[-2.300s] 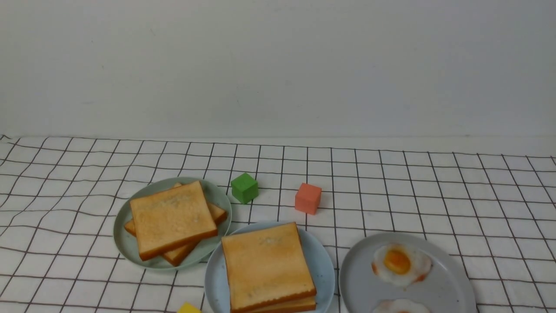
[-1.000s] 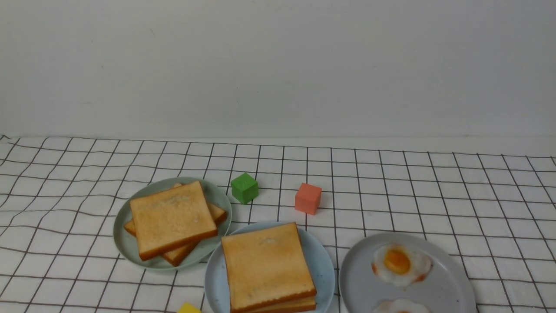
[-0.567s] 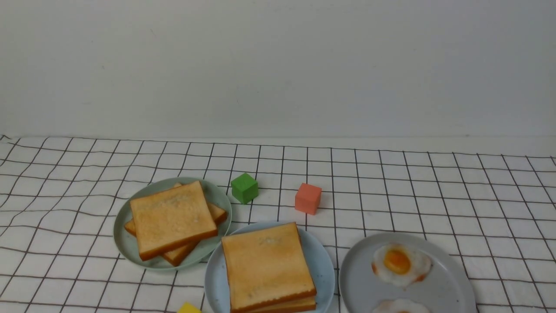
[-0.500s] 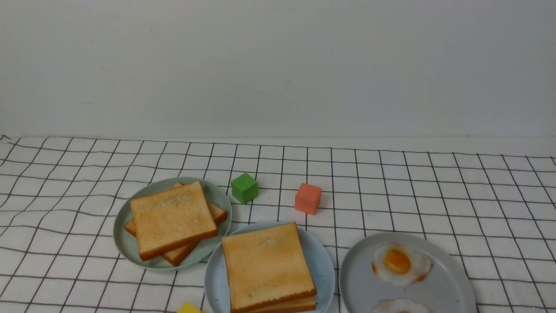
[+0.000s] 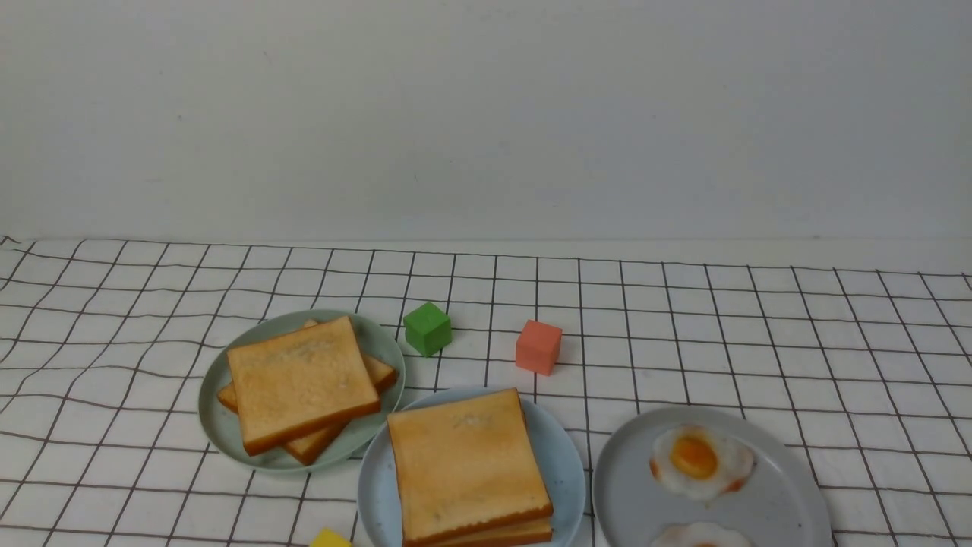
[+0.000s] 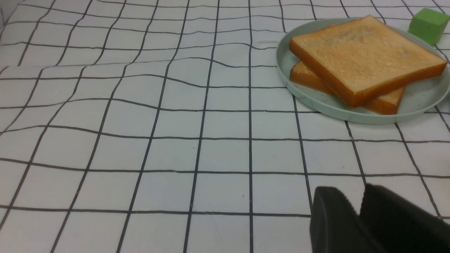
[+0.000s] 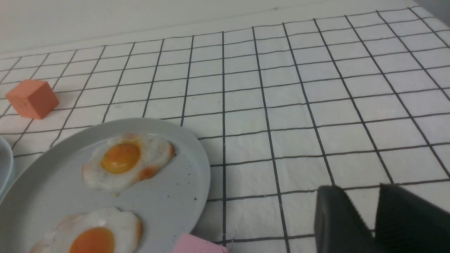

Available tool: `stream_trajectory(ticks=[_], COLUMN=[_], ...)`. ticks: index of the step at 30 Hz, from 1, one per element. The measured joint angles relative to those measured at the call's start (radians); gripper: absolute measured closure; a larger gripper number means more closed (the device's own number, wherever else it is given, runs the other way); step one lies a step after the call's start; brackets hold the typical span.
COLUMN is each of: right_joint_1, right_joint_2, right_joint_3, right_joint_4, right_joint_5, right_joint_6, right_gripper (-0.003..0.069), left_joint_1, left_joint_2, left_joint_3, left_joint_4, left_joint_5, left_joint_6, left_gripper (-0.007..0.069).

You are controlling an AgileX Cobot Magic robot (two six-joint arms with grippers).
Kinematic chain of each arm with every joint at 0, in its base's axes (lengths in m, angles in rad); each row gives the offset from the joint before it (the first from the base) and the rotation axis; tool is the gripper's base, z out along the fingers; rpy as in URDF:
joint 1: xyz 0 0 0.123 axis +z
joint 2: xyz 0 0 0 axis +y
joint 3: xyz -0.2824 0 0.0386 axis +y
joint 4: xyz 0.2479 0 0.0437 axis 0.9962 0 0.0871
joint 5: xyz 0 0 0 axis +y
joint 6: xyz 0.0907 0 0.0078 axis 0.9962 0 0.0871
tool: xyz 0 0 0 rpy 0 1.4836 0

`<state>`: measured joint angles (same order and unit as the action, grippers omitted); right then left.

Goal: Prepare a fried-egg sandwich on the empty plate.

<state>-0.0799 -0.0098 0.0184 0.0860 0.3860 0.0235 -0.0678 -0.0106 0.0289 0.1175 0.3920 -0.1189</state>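
The light-blue speckled plate [image 5: 566, 463] sits at the front centre and carries the sandwich [image 5: 467, 463], two golden toast slices stacked; what lies between them is hidden. Neither gripper shows in the front view. My left gripper [image 6: 351, 192] hovers over bare cloth, near side of the pale green plate [image 6: 316, 102], its jaws part open and empty. My right gripper [image 7: 358, 191] hovers over bare cloth beside the grey plate [image 7: 182, 196], its jaws part open and empty. A sliver of the light-blue plate [image 7: 5, 165] shows in the right wrist view.
The pale green plate [image 5: 220, 425] holds two loose toast slices [image 5: 300, 380]. The grey plate [image 5: 782, 501] holds two fried eggs [image 5: 700, 460]. A green cube [image 5: 427, 328] and an orange cube [image 5: 538, 346] stand behind the plates. A yellow block [image 5: 330, 539] and a pink block [image 7: 198, 247] lie at the front.
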Motion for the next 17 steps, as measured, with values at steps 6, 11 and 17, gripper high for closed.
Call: stream_trajectory(ticks=[6, 11, 17], right_joint_1=[0.000, 0.000, 0.000], right_joint_2=[0.000, 0.000, 0.000], right_joint_3=[0.000, 0.000, 0.000], right_joint_4=[0.000, 0.000, 0.000], right_joint_5=[0.000, 0.000, 0.000], right_joint_6=[0.000, 0.000, 0.000], right_gripper=[0.0444, 0.0435, 0.0428], left_joint_1=[0.000, 0.000, 0.000], left_joint_2=[0.000, 0.000, 0.000], left_joint_3=[0.000, 0.000, 0.000], left_joint_4=[0.000, 0.000, 0.000], left_joint_5=[0.000, 0.000, 0.000], left_joint_6=[0.000, 0.000, 0.000], left_gripper=[0.0476, 0.0470, 0.0463])
